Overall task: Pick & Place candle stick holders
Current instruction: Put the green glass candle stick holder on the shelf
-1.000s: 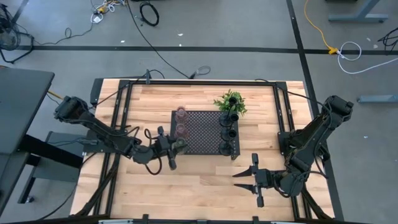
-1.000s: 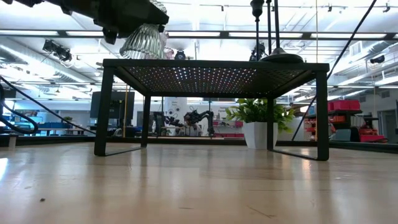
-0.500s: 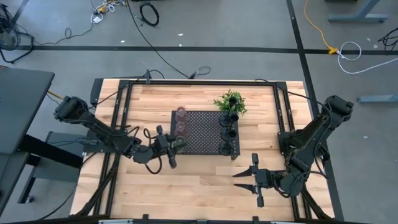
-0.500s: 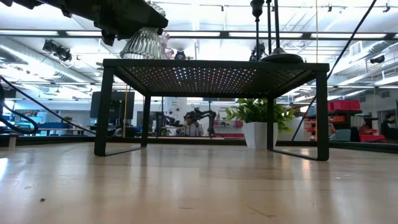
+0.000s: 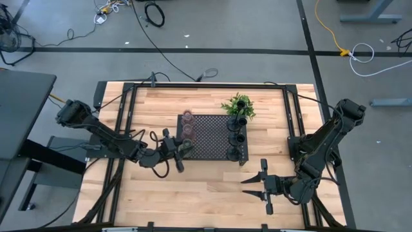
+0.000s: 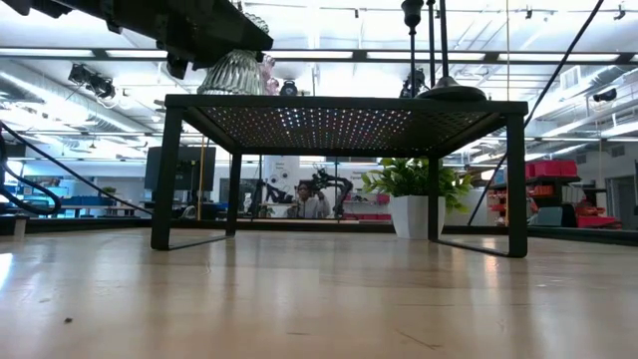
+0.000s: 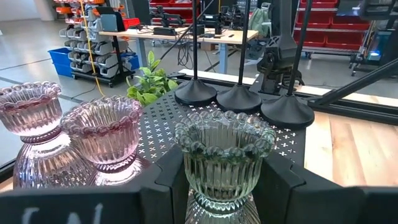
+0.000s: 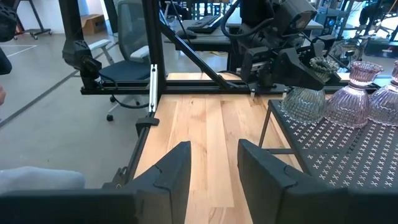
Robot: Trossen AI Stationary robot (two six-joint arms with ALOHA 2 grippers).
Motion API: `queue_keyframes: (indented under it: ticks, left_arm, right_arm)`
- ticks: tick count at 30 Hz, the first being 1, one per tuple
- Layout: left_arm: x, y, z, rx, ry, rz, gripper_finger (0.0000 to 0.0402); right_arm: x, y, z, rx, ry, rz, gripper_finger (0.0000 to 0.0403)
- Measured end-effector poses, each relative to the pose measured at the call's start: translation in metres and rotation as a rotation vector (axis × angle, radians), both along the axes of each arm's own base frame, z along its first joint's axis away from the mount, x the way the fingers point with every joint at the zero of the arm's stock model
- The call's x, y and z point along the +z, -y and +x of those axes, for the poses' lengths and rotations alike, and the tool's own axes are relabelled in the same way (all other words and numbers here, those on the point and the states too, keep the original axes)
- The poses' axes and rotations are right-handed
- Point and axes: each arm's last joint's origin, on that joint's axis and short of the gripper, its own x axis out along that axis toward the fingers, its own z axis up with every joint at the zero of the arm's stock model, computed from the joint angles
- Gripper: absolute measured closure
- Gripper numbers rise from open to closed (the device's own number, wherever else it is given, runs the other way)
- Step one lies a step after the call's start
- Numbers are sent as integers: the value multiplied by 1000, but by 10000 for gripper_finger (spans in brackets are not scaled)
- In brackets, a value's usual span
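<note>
My left gripper [image 5: 182, 149] is shut on a greenish flared glass holder [image 7: 224, 155] at the near left corner of the black perforated tray [image 5: 212, 145]. The holder also shows in the low view [image 6: 232, 72]. Two pinkish glass holders [image 7: 102, 134] [image 7: 31, 118] stand on their feet on the tray's left side. Three black thin-stemmed holders [image 7: 239, 98] stand on round bases on its right side [image 5: 236, 137]. My right gripper [image 5: 253, 187] is open and empty over the table's near right part. My left gripper pinches the greenish glass holder's ribbed cup [image 7: 186, 168] between its two fingers [image 7: 283, 183], one on each side. The fingers come level from the table's left. The holder stands upright, its foot at the level of the tray top. Whether it rests there, I cannot tell.
A green leafy plant [image 5: 237, 106] stands at the tray's far right corner. The tray stands on legs [image 6: 164, 179] above the wooden table [image 5: 193, 187]. Bare wood lies near and left of the tray. A person shows far off in the room [image 6: 302, 199].
My left gripper has carried the greenish glass holder a little toward the table's far edge and the tray, keeping it upright. My right gripper has kept still.
</note>
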Motion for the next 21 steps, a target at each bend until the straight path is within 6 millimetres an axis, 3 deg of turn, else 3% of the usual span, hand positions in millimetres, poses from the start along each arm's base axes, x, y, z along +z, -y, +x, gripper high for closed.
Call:
queue_keyframes:
  ticks: [16,21]
  left_arm:
    - [0,-1,1,1,0,-5,269]
    - [0,-1,1,4,10,-24,217]
  right_arm:
    - [0,0,0,0,-4,-5,273]
    - [0,0,0,0,-4,-4,273]
